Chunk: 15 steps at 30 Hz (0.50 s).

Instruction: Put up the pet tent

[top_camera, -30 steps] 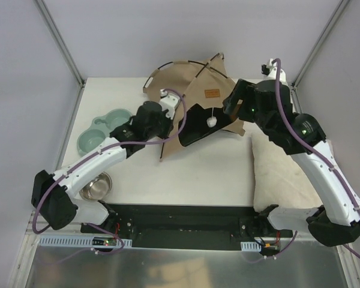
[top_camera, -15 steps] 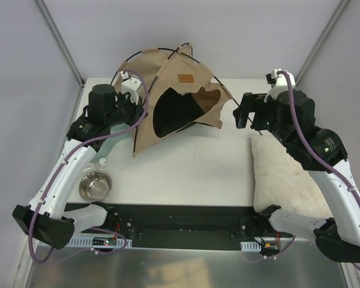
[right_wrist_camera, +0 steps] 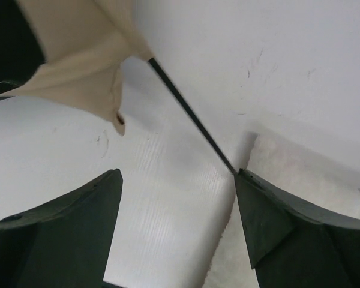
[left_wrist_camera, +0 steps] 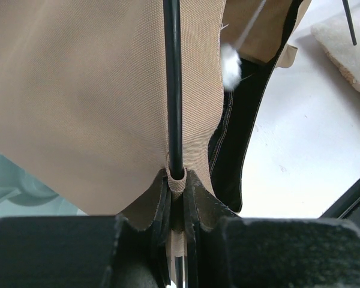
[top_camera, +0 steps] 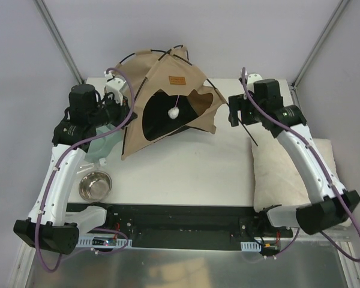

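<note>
L arm [top_camera: 59, 175] bent at elbow, L gripper [left_wrist_camera: 176, 201] pinched shut, R arm [top_camera: 304, 157] stretched fwd, R gripper [right_wrist_camera: 177, 173] jaws wide apart

Pet tent [top_camera: 174, 84] sits rear-centre on the tabletop [top_camera: 186, 171], pom-pom [top_camera: 173, 111] hanging in its opening. Cushion [top_camera: 285, 174] lies front-right; the tent's right pole [right_wrist_camera: 192, 115] runs out toward its rear corner. Bowl [top_camera: 95, 185] front-left, double dish [left_wrist_camera: 24, 186] just behind it (mostly under the left arm).
</note>
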Each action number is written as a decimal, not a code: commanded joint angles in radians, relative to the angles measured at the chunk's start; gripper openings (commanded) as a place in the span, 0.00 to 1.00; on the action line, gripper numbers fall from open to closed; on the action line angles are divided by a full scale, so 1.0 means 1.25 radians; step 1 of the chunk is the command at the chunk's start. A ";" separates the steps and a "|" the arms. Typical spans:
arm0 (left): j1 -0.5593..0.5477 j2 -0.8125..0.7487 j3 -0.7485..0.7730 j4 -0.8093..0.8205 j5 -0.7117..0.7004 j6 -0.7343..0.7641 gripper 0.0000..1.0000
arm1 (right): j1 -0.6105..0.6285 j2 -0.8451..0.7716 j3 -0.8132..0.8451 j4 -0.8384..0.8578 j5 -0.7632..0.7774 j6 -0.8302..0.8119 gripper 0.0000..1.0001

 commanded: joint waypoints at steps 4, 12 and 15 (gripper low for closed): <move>0.039 -0.034 0.019 0.041 0.088 0.014 0.00 | -0.112 0.140 0.003 0.112 -0.229 -0.150 0.79; 0.090 -0.013 0.038 0.041 0.167 0.003 0.00 | -0.130 0.246 0.089 0.028 -0.454 -0.192 0.55; 0.109 0.006 0.055 0.041 0.210 -0.007 0.00 | -0.132 0.297 0.159 -0.086 -0.522 -0.197 0.39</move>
